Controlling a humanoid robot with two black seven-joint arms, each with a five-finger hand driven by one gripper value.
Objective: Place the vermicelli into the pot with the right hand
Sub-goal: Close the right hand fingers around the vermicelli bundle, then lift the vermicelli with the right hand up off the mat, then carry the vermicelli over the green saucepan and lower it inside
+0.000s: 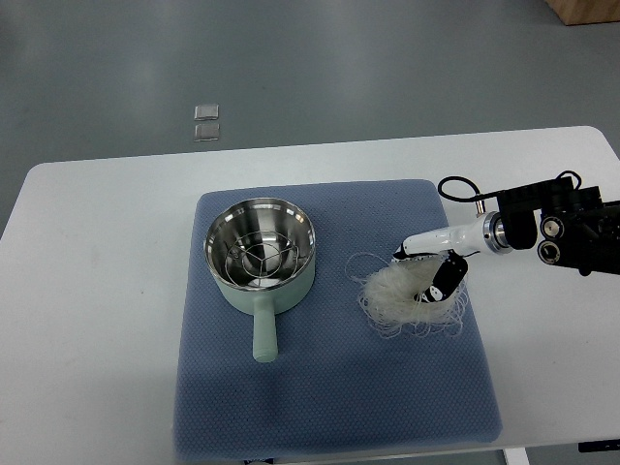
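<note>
The right hand [436, 276] reaches in from the right edge on a white forearm and sits down in the vermicelli [412, 298], its black-and-white fingers [444, 281] curled into the top of the pale, tangled bundle. They appear to be closing on the strands, with loose loops spilling out around them; how firm the grip is cannot be told from this height. The vermicelli lies on the right part of the blue mat [329, 387], near its right edge.

The pot [260, 254], mint green outside and shiny steel inside, stands on the left part of the mat, well apart from the bundle, its handle pointing toward the near edge. The mat rests on the white bench [97, 320].

No brand, label or writing is readable on the pot, mat or arm.
</note>
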